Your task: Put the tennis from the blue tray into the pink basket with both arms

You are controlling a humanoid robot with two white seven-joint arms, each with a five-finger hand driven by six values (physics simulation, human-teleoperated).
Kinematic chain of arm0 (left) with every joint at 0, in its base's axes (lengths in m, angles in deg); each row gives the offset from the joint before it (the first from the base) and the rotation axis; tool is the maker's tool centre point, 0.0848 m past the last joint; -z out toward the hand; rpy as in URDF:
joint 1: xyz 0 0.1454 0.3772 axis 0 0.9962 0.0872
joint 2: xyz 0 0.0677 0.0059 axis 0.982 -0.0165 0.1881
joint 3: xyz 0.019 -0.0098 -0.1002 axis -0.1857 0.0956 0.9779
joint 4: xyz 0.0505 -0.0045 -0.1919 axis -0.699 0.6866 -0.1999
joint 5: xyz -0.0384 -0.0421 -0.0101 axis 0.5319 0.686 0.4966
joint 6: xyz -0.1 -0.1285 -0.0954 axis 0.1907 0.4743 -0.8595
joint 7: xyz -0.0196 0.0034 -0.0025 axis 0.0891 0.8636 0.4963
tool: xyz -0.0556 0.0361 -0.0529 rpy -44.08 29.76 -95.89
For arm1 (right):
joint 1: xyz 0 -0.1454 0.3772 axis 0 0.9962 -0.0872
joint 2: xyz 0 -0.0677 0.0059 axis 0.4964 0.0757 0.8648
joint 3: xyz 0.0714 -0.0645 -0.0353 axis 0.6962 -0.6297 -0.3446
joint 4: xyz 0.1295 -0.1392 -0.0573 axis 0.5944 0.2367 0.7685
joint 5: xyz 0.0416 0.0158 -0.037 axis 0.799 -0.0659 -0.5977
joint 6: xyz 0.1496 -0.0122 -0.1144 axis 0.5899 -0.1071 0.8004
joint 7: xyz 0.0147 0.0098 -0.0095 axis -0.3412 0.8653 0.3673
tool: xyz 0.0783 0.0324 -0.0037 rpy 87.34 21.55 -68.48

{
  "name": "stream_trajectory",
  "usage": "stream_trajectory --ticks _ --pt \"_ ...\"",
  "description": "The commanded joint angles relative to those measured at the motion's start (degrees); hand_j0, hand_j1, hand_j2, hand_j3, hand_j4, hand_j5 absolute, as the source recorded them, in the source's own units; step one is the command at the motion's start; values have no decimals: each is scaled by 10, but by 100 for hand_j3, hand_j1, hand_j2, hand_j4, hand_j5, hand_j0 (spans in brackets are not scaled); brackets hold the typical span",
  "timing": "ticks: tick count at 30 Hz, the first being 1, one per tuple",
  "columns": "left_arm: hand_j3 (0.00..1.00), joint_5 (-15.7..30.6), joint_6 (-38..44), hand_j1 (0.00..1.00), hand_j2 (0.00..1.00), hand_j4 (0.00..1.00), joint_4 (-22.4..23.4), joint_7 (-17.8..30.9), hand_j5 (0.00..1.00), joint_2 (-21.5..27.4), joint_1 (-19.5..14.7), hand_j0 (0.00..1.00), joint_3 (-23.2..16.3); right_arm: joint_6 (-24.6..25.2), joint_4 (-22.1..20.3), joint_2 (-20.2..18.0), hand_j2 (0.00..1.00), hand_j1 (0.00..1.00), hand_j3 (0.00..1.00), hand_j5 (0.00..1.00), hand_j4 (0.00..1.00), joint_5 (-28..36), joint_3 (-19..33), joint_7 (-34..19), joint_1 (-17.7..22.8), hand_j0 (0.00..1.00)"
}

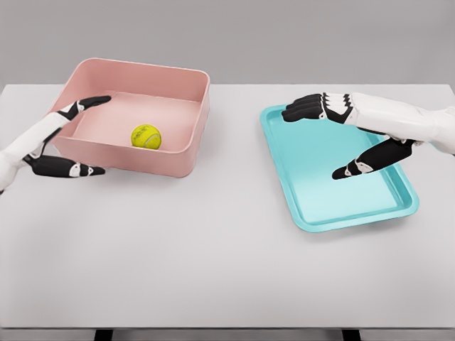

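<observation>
Between the square pink plastic basket (186,121) and the shallow turquoise tray (323,219) the white bench (227,270) lies bare, and the basket's raised walls bar any low sideways approach.

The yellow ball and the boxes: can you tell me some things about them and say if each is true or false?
1. The tennis ball lies inside the pink basket. True.
2. The blue tray holds a second ball. False: nothing lies on it.
3. The right hand is squeezing the ball. False: its fingers are spread over the tray and hold nothing.
4. The left hand is at the left side of the basket, fingers open. True.
5. The basket stands to the right of the tray. False: it stands to the left in the head view, and the two do not touch.
</observation>
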Motion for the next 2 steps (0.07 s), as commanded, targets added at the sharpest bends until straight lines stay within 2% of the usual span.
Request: stream_trajectory --ticks 1,2 --pt "100 3 0 100 100 100 2 -3 100 24 0 100 1 2 0 -1 100 100 100 100 100 5 1 0 1 100" --pt "100 3 0 100 100 100 2 -3 100 24 2 100 1 2 0 -1 100 100 100 100 100 5 1 0 1 100"
